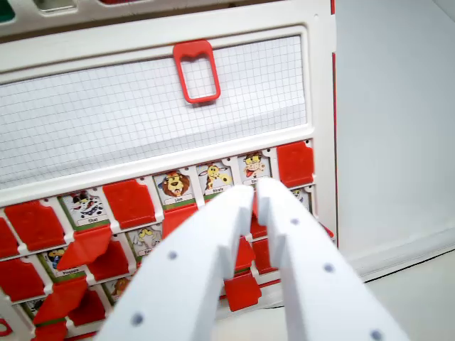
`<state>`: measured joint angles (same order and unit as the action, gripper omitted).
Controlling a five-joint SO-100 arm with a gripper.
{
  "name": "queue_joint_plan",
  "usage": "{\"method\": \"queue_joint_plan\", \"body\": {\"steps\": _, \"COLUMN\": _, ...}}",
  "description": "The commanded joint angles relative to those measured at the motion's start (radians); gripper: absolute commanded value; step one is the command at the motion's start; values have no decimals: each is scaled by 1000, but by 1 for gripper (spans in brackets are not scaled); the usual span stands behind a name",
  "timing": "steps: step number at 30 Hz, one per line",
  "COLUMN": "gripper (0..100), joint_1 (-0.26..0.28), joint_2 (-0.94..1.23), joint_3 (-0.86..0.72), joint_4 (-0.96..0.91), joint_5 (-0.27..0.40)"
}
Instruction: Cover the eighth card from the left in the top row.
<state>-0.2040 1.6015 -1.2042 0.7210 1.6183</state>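
White gripper (254, 193) fills the lower middle of the wrist view, its two fingers (206, 249) running up from the bottom edge and converging until only a narrow slit separates the tips; nothing is held between them. That near-closed set suits the job: a slim, stiff point is better for nudging a small flap than a wide grasp.

The tips sit over the top row of the game board (323, 85), just below the cow card (254, 167), which shows its picture, so its flap is not yet over it. To the wrist view's right of it a red flap (295, 163) already hides the last card in that row. To the left stand the giraffe card (215, 177) and lion card (175, 187), both uncovered, then another closed flap.

Counting from the left is unsafe, since the row runs out of frame, but the last card, already hidden by its flap, is probably the target. Above the cards lies a gridded panel with a red clip (196, 71), well apart from the work.
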Motion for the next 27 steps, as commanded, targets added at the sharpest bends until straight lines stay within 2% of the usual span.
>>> {"method": "queue_joint_plan", "body": {"steps": 1, "gripper": 0, "joint_1": 77, "joint_2": 192, "joint_3": 25, "joint_4": 60, "joint_5": -17}}
{"method": "queue_joint_plan", "body": {"steps": 7, "gripper": 0, "joint_1": 164, "joint_2": 314, "joint_3": -8, "joint_4": 193, "joint_5": -48}}
{"method": "queue_joint_plan", "body": {"steps": 18, "gripper": 0, "joint_1": 267, "joint_2": 489, "joint_3": 31, "joint_4": 534, "joint_5": -94}}
{"method": "queue_joint_plan", "body": {"steps": 23, "gripper": 0, "joint_1": 304, "joint_2": 580, "joint_3": 2, "joint_4": 589, "joint_5": -84}}
{"method": "queue_joint_plan", "body": {"steps": 27, "gripper": 0, "joint_1": 299, "joint_2": 657, "joint_3": -58, "joint_4": 588, "joint_5": -60}}
